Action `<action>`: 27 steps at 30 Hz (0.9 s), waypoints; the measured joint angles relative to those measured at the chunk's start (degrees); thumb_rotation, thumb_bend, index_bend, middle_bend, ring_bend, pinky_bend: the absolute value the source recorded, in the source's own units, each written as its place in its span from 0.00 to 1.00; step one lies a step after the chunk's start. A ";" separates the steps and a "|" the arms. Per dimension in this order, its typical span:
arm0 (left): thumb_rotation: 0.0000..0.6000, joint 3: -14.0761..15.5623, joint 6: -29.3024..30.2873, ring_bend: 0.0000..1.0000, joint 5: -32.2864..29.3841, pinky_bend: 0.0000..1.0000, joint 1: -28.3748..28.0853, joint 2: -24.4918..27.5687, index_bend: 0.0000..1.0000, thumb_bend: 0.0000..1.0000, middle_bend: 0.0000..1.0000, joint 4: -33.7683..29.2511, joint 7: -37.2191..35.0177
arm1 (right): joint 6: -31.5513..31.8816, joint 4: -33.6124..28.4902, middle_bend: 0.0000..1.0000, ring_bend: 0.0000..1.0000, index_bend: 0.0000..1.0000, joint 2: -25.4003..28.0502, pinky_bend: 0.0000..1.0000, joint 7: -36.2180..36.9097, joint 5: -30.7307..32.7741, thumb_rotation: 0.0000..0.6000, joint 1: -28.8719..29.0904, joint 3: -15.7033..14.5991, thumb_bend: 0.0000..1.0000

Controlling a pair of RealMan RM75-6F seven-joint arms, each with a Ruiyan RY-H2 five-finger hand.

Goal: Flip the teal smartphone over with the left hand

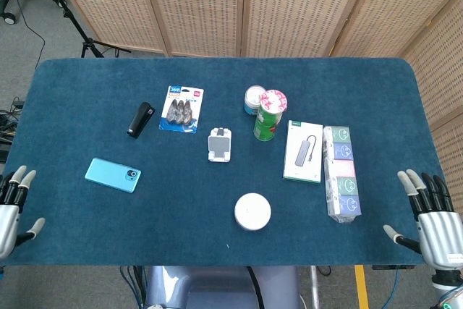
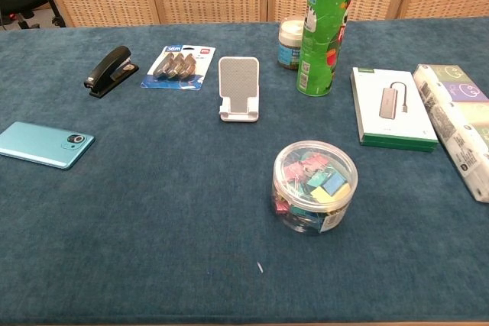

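The teal smartphone (image 1: 113, 174) lies flat on the blue table cloth at the left, camera side up; the chest view shows the smartphone (image 2: 44, 144) at its left edge. My left hand (image 1: 12, 210) hovers at the table's front left corner, fingers spread and empty, well short of the phone. At the front right corner my right hand (image 1: 428, 216) is also spread and holds nothing. Neither hand shows in the chest view.
A black stapler (image 1: 139, 119) and a blister pack (image 1: 181, 108) lie beyond the phone. A white phone stand (image 1: 219, 144) sits mid-table, with a green can (image 1: 270, 115), small jar (image 1: 255, 99), white box (image 1: 304, 151), wrapped pack (image 1: 341, 172) and clip tub (image 1: 252, 211) to its right.
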 measured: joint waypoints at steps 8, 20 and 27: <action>1.00 -1.97 -11.01 0.00 -5.78 0.00 -4.99 -4.93 0.00 0.46 0.00 6.40 -0.50 | 0.01 -0.22 0.00 0.00 0.00 0.52 0.00 1.66 0.74 1.00 -0.04 0.32 0.00; 1.00 -3.60 -24.93 0.00 -9.70 0.00 -14.11 -14.34 0.00 0.44 0.00 20.31 -3.78 | -1.31 -0.53 0.00 0.00 0.00 0.91 0.00 1.99 2.13 1.00 0.25 0.56 0.00; 1.00 -2.08 -27.28 0.00 -4.28 0.00 -17.82 -17.66 0.00 0.44 0.00 27.81 -11.42 | -2.18 -0.62 0.00 0.00 0.00 1.01 0.00 2.20 3.10 1.00 0.53 0.83 0.00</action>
